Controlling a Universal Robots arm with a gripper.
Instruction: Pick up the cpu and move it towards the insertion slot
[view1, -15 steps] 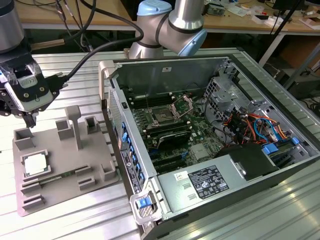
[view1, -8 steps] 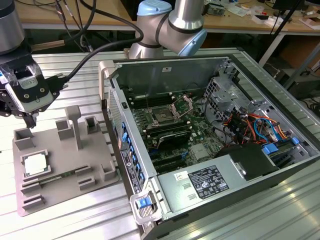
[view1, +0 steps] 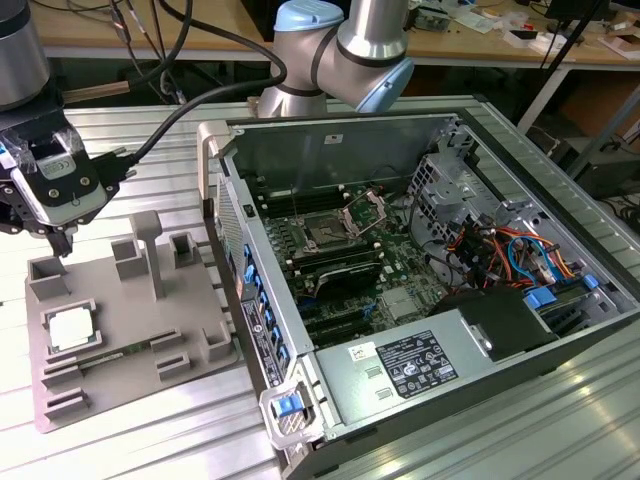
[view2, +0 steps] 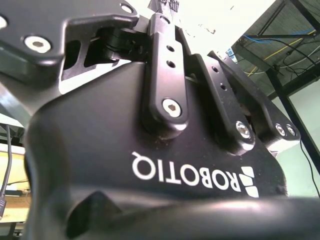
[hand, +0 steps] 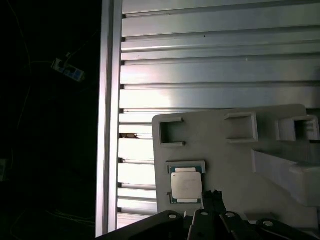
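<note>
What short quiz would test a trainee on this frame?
1. Fill in: the gripper hangs above the grey ____, away from the socket.
2. Where does the chip lie? A) in the socket B) on the tray C) in the gripper
3. True or false: the socket sits inside the open computer case.
Key: 1 tray; 2 B; 3 true.

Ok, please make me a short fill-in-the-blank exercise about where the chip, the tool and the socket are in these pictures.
1. The chip lies on the grey ____, not in the tool.
2. The socket sits inside the open computer ____.
3. The tool hangs on the exterior view's ____ side, the socket nearer the middle.
Missing words: tray; case; left.
</note>
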